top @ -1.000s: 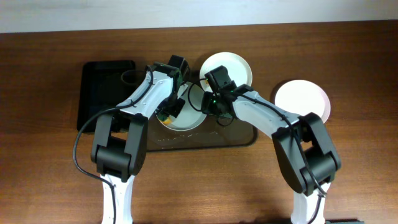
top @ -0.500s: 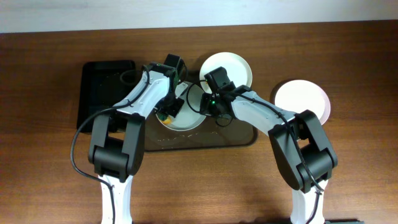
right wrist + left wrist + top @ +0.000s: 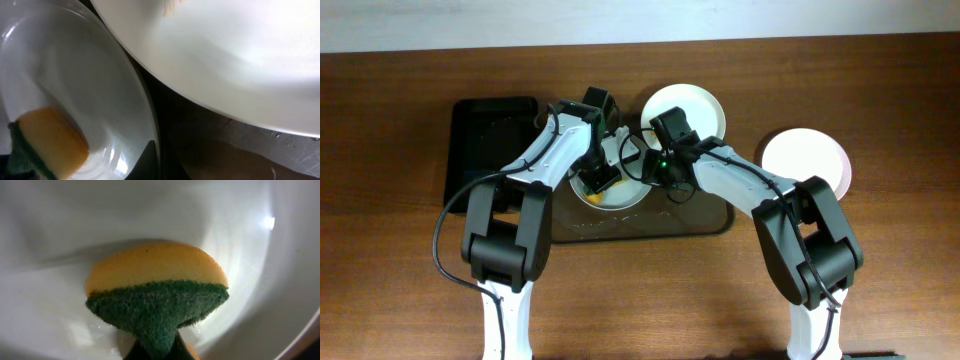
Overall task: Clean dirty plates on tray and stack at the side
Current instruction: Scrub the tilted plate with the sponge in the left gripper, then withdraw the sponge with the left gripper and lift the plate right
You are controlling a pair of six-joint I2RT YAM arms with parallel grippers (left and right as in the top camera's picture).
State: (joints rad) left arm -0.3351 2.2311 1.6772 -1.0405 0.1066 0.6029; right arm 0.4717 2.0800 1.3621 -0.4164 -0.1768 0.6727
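**sponge on plate, left arm working; right arm at the rim**

item: plate, white, in the tray, left of centre. left gripper clenched on a sponge, which is pinched from below in the left wrist view. the green scouring layer is nearest the fingers and the yellow body is beyond it, touching the plate's floor. the sponge's long axis runs side to side across that view. bare plate lies all around it, most of it past the yellow edge.

right gripper sits at the plate's right rim, between it and the second plate. one dark finger shows just inside that rim; whether it grips cannot be told.

second plate: at the tray's back, with an orange smear near its edge; the right arm is the nearer to it.

third plate: on the table, right of the tray, well apart.
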